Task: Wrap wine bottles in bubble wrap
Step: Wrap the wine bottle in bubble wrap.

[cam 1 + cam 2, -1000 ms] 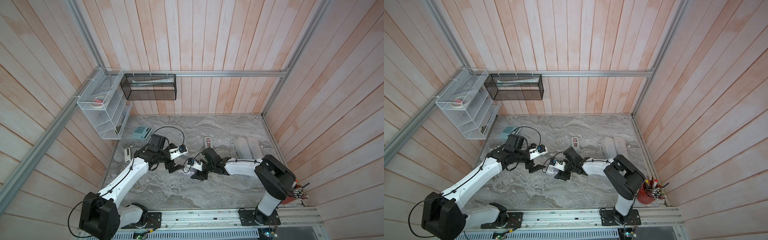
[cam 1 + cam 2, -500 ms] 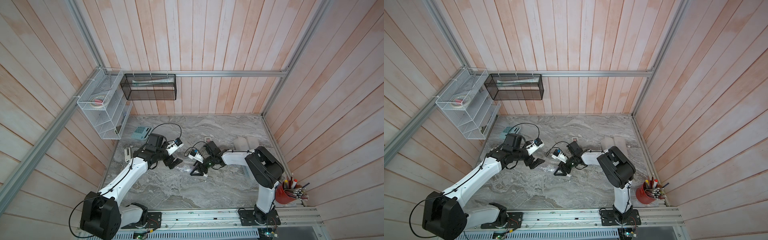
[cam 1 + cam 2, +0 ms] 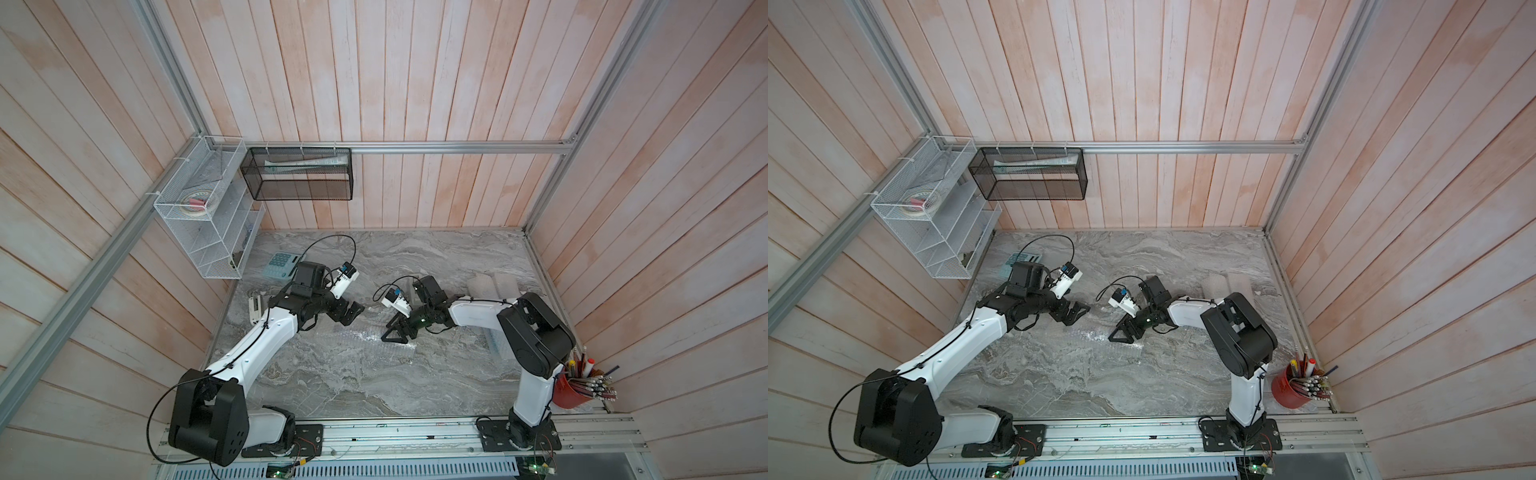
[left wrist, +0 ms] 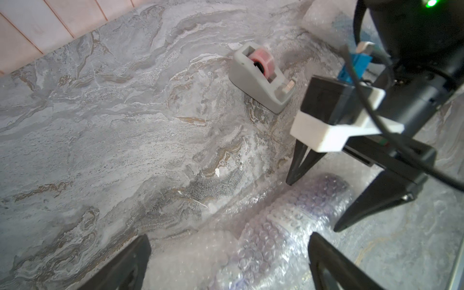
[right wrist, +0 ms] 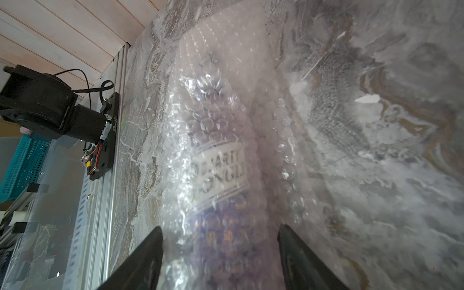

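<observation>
Bubble wrap [image 5: 226, 50]: a clear sheet is rolled around one bottle near the centre of the marble table [image 3: 332, 386]; a loose flap is spread flat beside the roll, and no tape is seen on it
Wine bottle [image 5: 221, 170]: purple and white-labelled, it is laid on its side inside the roll, running roughly 9 to 3 o'clock; it is only faintly made out in both top views
Right gripper [image 3: 392, 334]: the jaws are parted and set astride the roll's 3 o'clock end, over the bottle's thick purple body; nothing is pinched, though whether the wrap is brushed cannot be told
Left gripper [image 3: 353, 311]: the jaws are spread wide and empty, held just off the roll at about 10 o'clock
Tape dispenser [image 4: 261, 82]: grey, loaded with a pink roll, it is stood near the roll at about 1 o'clock, untouched
Rolled tubes [image 3: 492, 286]: two more bubble-wrap tubes are laid side by side at the table's 2 o'clock; their contents cannot be told
Step judged: the roll is formed but not sealed
Risk, unrolling: with neither jaw clamped, the springy sheet could be sprung open
Risk, rolling: on smooth marble the round bundle could be nudged away by a passing fingertip
Risk, snagging: bubbles could be caught by a lifted jaw and the wrap dragged off
Risk, slipping: if only loose wrap is squeezed, the glass could be slid out
</observation>
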`<state>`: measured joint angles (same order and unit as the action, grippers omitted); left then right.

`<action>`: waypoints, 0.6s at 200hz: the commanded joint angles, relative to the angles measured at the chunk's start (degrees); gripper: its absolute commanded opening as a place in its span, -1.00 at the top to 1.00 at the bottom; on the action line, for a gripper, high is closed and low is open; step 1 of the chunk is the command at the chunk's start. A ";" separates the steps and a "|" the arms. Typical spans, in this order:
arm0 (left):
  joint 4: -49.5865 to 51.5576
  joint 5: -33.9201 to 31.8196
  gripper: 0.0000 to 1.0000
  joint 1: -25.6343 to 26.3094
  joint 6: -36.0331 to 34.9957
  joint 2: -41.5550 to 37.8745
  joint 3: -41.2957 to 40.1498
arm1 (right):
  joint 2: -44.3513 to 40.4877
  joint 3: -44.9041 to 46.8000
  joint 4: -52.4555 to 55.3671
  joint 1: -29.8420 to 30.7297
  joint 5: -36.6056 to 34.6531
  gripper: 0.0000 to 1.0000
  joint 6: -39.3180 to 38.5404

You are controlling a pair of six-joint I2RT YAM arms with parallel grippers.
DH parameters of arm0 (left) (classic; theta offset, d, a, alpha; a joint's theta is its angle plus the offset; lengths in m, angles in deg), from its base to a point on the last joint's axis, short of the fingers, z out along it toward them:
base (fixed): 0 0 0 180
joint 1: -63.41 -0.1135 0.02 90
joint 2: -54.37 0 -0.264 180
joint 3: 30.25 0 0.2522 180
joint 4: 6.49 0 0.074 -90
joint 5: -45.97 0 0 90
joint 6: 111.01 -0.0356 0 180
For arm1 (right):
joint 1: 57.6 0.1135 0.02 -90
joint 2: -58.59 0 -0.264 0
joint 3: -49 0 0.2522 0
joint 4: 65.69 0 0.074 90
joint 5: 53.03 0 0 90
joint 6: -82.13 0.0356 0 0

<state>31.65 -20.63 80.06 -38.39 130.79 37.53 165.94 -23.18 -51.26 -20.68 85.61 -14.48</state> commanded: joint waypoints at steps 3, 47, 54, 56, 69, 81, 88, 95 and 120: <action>-1.98 -3.05 -1.00 -0.81 9.71 2.18 3.14 | -5.05 1.21 -1.74 -0.59 -1.95 -0.49 0.39; 1.04 4.24 -1.00 -3.75 19.26 9.03 9.62 | -10.67 1.92 0.87 -2.35 -5.27 -0.50 0.58; 1.02 5.43 -1.00 -3.74 20.53 9.61 10.18 | -11.62 2.21 1.02 -3.06 -6.44 -0.50 1.42; 0.95 5.74 -1.00 -3.77 20.96 9.73 10.26 | -11.99 2.24 1.03 -3.24 -6.78 -0.50 1.71; -1.06 8.01 -1.00 -3.64 24.93 9.40 9.62 | -14.01 3.06 0.49 -5.40 -8.53 -0.50 4.72; -3.83 9.64 -1.00 -3.47 29.12 8.60 8.12 | -15.55 3.81 -0.10 -7.61 -10.99 -0.50 8.06; -5.30 11.15 -1.00 -2.99 31.42 7.97 7.19 | -16.30 3.96 -0.26 -8.75 -12.76 -0.50 9.66; -6.86 11.89 -1.00 -2.19 33.89 7.68 6.44 | -16.83 4.08 -0.24 -9.67 -14.47 -0.50 11.18; -11.02 12.89 -1.00 2.02 42.25 8.26 4.81 | -17.22 4.35 -1.49 -14.11 -17.98 -0.46 17.01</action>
<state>26.43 -11.43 78.55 -7.29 139.42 44.31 149.39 -19.79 -51.83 -31.63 73.09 -5.06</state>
